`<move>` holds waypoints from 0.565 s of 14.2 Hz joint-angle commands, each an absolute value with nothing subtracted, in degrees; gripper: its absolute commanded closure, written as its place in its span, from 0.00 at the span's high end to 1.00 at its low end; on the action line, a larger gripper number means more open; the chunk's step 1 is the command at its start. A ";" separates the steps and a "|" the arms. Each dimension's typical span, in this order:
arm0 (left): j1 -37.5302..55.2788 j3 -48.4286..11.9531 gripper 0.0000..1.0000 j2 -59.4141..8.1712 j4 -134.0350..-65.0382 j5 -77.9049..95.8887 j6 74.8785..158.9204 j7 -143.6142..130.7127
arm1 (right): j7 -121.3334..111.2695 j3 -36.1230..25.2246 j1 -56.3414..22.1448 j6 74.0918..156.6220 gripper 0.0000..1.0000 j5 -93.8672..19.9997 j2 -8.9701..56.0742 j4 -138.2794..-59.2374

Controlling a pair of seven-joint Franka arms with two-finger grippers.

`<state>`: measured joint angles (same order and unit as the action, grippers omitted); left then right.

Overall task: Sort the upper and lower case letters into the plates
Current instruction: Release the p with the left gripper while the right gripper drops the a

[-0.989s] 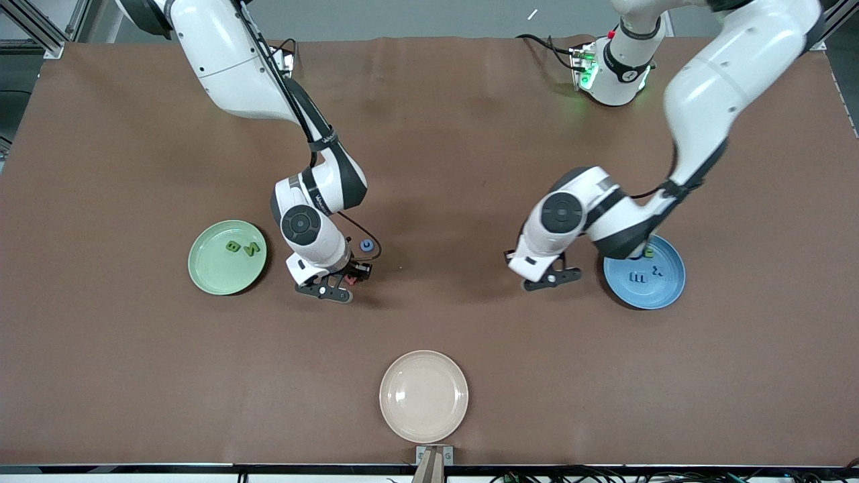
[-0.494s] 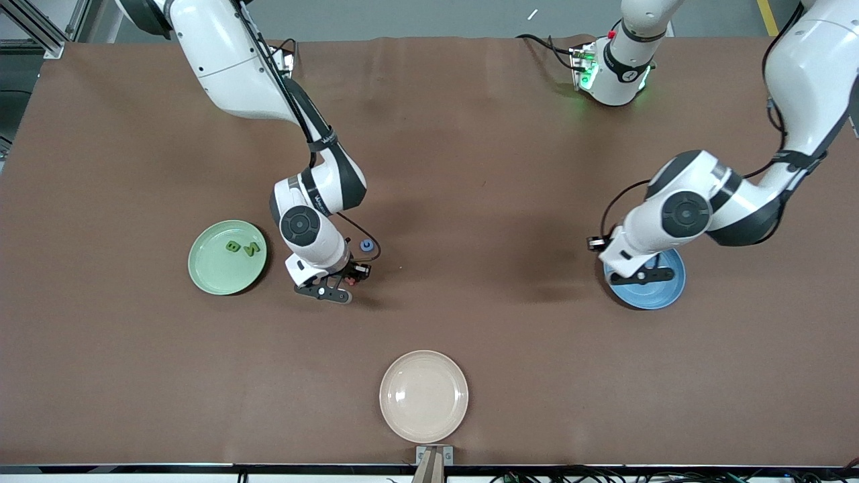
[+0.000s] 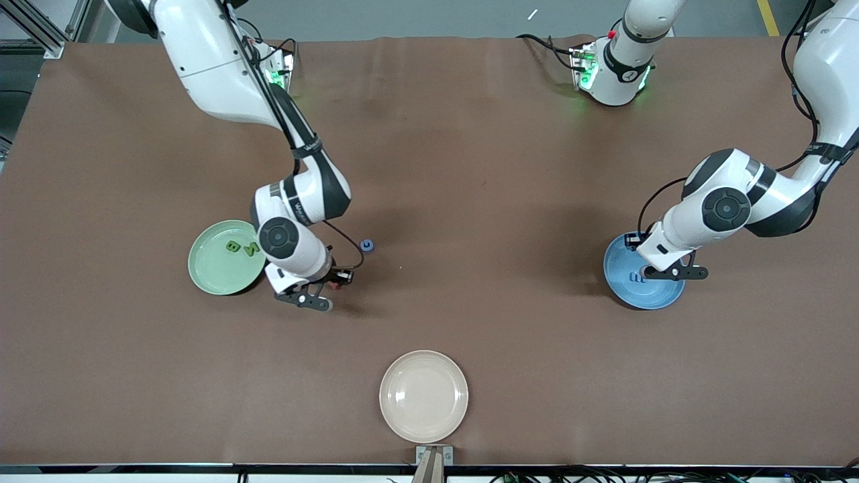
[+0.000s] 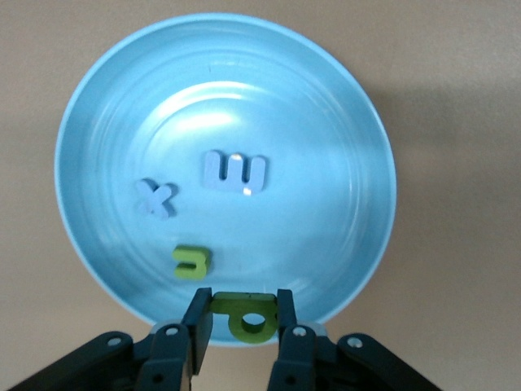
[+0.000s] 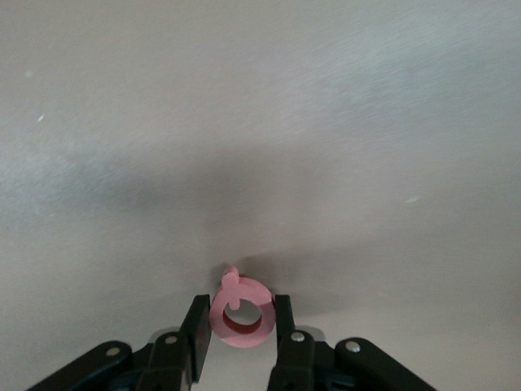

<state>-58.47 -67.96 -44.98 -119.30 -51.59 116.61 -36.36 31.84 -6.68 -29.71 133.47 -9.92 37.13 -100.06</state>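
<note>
My left gripper [image 4: 242, 319], clamping green letter [image 4: 247, 316], just arrived over blue plate [image 3: 621, 290]: release next. My right gripper [image 5: 239, 324], gripping pink letter [image 5: 238, 312], started toward green plate [image 3: 205, 272].

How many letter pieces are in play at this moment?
8 visible: two in the green plate, three in the blue plate, a green one in the left gripper, a pink one in the right gripper, one blue letter on the table. Arms may hide others.

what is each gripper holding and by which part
Left gripper, over the blue plate: green letter, pinched across its sides. Right gripper: pink letter, pinched across its ring.
</note>
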 commanded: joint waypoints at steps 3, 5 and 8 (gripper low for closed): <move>-56.35 -63.39 0.17 -45.97 -120.32 -53.35 123.12 -36.30 | 23.75 -6.06 -24.09 127.01 0.01 -9.84 31.38 -102.39; -54.24 -60.57 0.17 -45.97 -120.32 -54.31 125.06 -36.47 | 20.67 -6.06 -21.98 126.74 0.01 -9.84 29.72 -104.14; -54.23 -60.12 0.18 -45.97 -120.58 -55.02 125.25 -36.47 | 13.82 -6.15 -18.21 126.65 0.01 -9.76 27.95 -106.60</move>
<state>-54.19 -60.21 -46.34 -120.20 -53.75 124.46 -36.33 17.91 -7.00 -20.94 126.37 -9.92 31.25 -102.45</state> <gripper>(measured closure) 0.639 0.639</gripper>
